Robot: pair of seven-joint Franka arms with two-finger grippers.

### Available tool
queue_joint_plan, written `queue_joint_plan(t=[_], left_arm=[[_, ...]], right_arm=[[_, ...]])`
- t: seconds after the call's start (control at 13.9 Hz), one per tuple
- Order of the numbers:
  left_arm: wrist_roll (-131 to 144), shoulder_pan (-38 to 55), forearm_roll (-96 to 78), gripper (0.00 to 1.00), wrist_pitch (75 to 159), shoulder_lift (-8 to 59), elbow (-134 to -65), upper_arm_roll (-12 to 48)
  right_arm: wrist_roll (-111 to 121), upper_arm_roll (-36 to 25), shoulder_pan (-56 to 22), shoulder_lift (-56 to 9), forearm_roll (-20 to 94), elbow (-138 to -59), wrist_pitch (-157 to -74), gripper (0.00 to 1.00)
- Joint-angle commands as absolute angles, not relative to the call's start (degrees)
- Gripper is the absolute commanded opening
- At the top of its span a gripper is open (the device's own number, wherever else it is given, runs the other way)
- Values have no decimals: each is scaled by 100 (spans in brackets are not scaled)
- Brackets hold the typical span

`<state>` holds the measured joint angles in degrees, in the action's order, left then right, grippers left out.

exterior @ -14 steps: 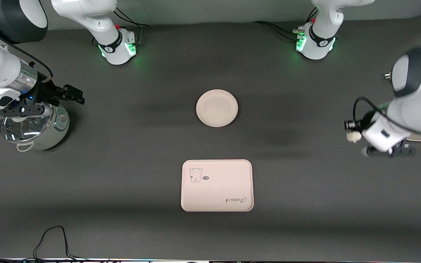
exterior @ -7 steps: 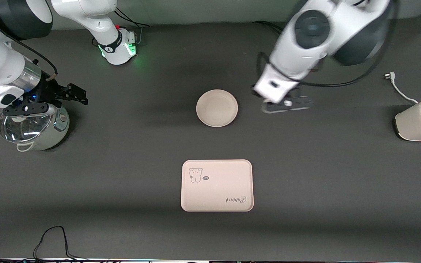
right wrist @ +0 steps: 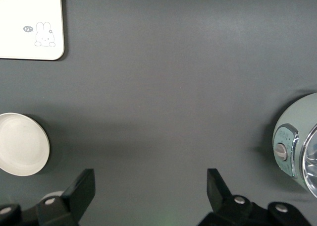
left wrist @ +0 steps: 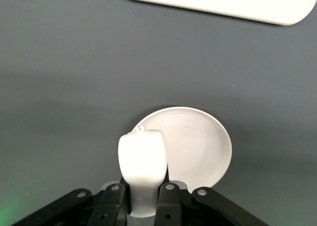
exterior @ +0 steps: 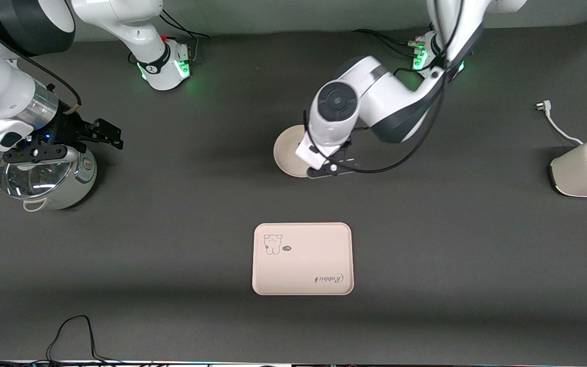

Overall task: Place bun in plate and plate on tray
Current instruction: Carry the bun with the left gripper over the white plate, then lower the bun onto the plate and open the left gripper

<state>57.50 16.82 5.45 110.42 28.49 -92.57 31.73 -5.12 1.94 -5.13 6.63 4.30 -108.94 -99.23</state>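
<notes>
Cream bun point(left wrist: 141, 159) in left hand point(left wrist: 143, 198) | plate point(exterior: 287, 153) seemingly half-hidden

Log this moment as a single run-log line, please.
left claw: shut on bun, over plate | right claw: open, waiting over bare table | tray: bare | bun not yet in plate

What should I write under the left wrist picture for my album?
Left gripper holds the bun over the plate, tray waiting.
</notes>
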Motion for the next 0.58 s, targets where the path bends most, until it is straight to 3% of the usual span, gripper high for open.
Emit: queue_joint_plan(t=[0.0,0.29,0.5], left_arm=[[6002,1793,712,22,11729,2804,-9919,3129],[6257,1845,712,25,13111,2900,-10871,3120],[6731,2135,921,25,13298,3084,-10925,3085]], right_arm=[[-808,369,-492,633,448,-10881,-9940,100],[-949,466,-510,536,562,-10907,-10081,100],[-949,519,-519,554,659,-10933,-10055,100]])
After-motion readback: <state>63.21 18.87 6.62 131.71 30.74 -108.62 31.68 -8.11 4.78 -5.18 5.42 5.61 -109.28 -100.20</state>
